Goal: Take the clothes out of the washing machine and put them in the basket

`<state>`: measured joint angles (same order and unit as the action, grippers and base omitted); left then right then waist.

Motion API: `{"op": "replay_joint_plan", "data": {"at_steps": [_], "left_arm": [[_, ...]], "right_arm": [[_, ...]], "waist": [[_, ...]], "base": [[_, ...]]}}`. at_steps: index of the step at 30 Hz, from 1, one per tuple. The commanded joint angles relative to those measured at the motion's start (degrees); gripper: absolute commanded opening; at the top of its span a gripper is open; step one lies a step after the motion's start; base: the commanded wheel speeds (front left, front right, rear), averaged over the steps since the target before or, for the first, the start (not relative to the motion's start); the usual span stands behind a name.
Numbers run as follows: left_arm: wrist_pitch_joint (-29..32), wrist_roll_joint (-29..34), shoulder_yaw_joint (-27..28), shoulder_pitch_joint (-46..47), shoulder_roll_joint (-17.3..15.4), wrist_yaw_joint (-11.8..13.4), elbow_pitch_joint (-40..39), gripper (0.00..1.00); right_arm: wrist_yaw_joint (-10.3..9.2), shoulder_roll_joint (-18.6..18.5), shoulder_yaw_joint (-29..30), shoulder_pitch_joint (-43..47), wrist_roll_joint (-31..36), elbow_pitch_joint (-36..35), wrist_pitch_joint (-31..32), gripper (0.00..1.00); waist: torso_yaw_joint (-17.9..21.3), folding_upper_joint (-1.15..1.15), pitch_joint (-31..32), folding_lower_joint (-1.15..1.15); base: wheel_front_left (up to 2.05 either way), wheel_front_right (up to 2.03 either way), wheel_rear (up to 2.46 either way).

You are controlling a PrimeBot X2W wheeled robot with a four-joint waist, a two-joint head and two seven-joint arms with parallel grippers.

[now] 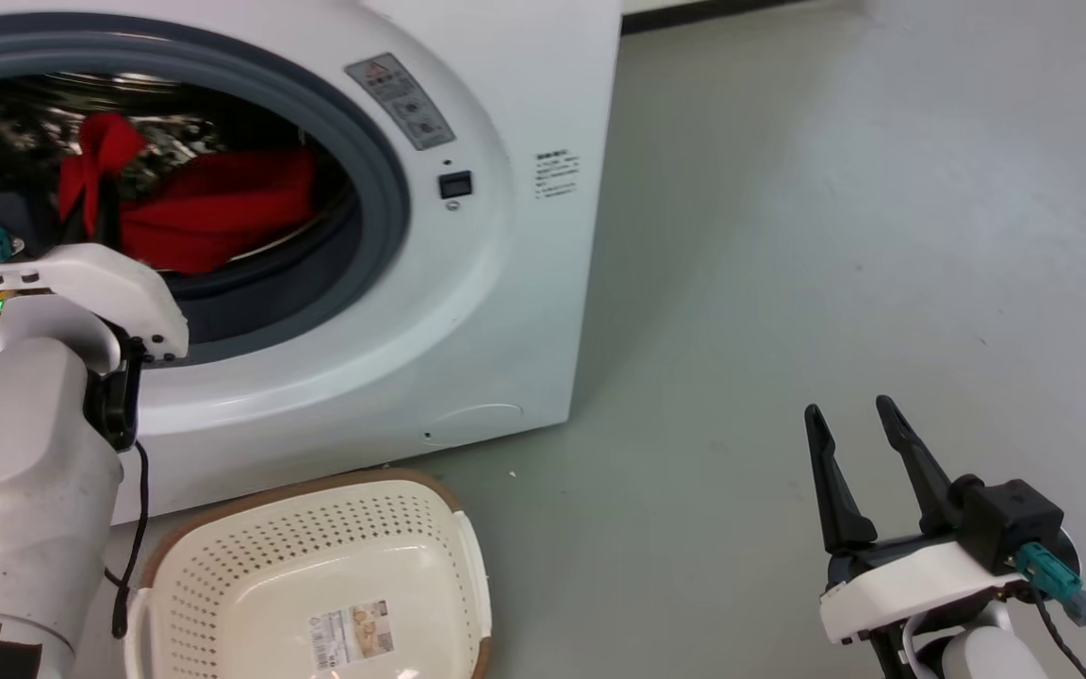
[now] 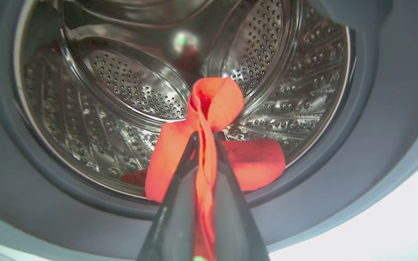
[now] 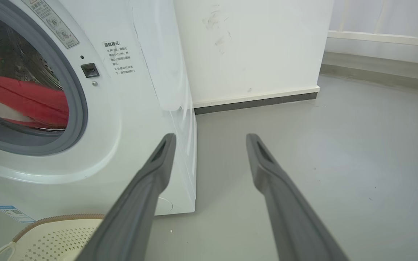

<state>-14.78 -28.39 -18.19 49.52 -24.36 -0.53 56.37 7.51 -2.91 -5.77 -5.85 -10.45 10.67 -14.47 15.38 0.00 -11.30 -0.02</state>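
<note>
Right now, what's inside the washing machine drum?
A red garment lies low in the steel drum, one fold pinched and held up by the left end effector. Other red laundry shows, and the drum floor beneath the garment is covered.

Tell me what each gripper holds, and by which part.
The left gripper pinches the clothes by a bunched fold raised above the rest; the right gripper is open, holding nothing.

basket (image 1: pixel 270 552) near edge cropped, sticker (image 1: pixel 352 634) print illegible
</note>
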Motion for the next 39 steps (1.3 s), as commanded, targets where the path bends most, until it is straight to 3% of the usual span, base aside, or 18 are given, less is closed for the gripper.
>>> {"op": "replay_joint_plan", "data": {"at_steps": [1,8,17,31,35,39], "left_arm": [[-0.3,0.25,0.04,-0.76,0.33,-0.07,-0.79,0.0],[-0.49,1.27,1.44,-3.53,1.09,1.31,-10.26,0.0],[-0.42,2.08,4.73,-15.47,1.5,4.34,-28.67,0.0],[2.29,4.29,4.38,-34.04,0.85,10.89,-59.63,0.0],[3.55,3.8,3.97,-39.56,1.79,13.27,-64.81,0.0],[5.03,2.86,2.98,-43.88,2.7,14.49,-64.36,0.0]], "right_arm": [[-0.04,0.05,0.34,0.62,0.6,-0.36,0.24,1.0],[-0.04,0.06,1.78,1.96,1.27,-1.93,1.72,1.0],[-0.04,0.06,2.57,2.69,1.7,-3.47,3.06,1.0],[-0.04,0.06,2.59,3.51,2.81,-5.56,4.42,1.0],[-0.04,0.06,2.75,3.75,2.99,-6.15,4.59,1.0],[-0.04,0.06,2.71,3.46,2.95,-6.67,4.68,1.0]], "waist": [[-2.33,0.0,2.19,0.02],[-5.34,0.0,3.37,0.02],[-7.97,0.0,4.14,0.02],[-12.29,0.0,4.6,0.02],[-12.89,0.0,4.3,0.02],[-13.23,0.0,3.38,0.02]], "base": [[0.0,0.0,0.0],[0.0,0.0,0.0],[0.0,0.0,0.0],[0.0,0.0,0.0],[0.0,0.0,0.0],[0.0,0.0,0.0]]}}
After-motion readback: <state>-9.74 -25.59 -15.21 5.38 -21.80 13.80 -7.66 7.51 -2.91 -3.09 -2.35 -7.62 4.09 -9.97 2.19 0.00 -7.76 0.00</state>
